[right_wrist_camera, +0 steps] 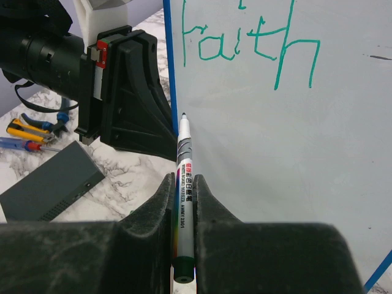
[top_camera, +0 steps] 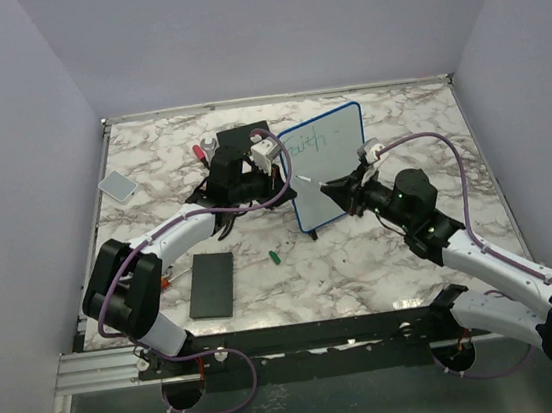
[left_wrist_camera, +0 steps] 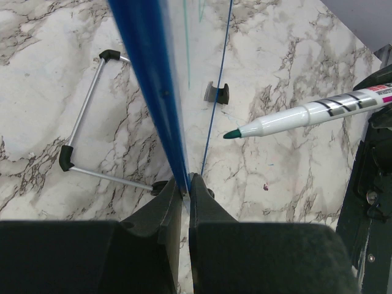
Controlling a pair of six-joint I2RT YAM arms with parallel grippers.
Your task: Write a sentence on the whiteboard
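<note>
Blue-framed, the whiteboard (top_camera: 326, 165) stands upright around mid-table, its green sentence (top_camera: 311, 144) begun. Left wrist: the left gripper (left_wrist_camera: 185, 184) pinches the frame, steadying it. Right wrist: the right gripper (right_wrist_camera: 184, 187) clenches a marker (right_wrist_camera: 184, 153) aimed below the lettering.

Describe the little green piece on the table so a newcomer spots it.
Find the blue-framed whiteboard mid-table. Nearer the camera, off its lower left corner, the green piece lies on the marble table, right of the flat black slab. Nothing else lying loose there is green.

top: high rear, angled down | left wrist: whiteboard (left_wrist_camera: 147, 79) edge-on | right: face-on (both close)
</note>
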